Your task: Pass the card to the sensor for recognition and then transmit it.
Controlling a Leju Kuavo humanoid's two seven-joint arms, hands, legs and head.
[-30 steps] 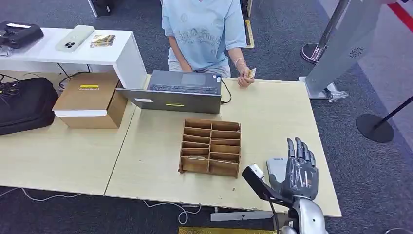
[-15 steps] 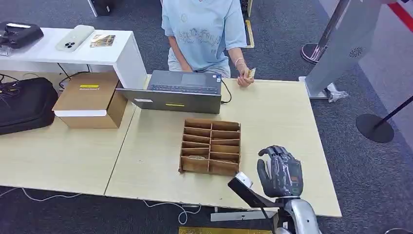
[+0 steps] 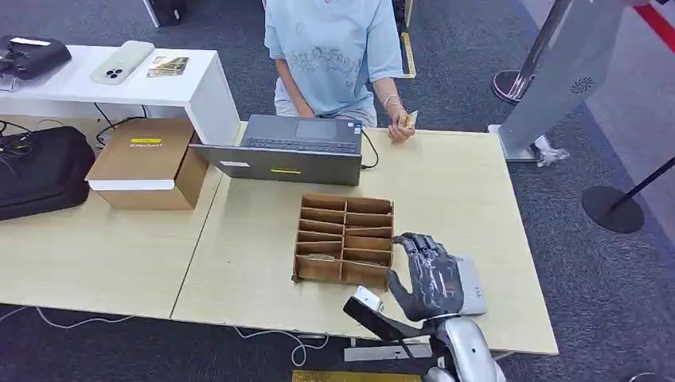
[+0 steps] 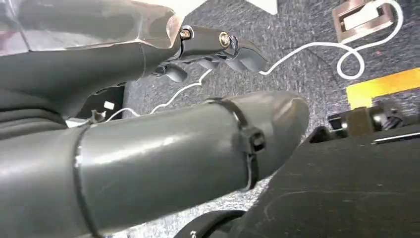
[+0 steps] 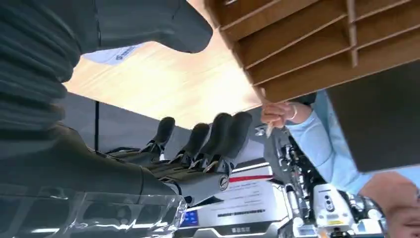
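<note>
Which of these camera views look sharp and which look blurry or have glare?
Head view: evenly lit and sharp, from the brown wooden compartment organizer to the light wood table. Left wrist view: the grey left hand is soft and glossy up close. Right wrist view: the right hand is dark, with glare on its clear cover.

Head view looks down on the table (image 3: 477, 183); right wrist view skims it close, sharing the wooden organizer (image 3: 345, 239).
</note>
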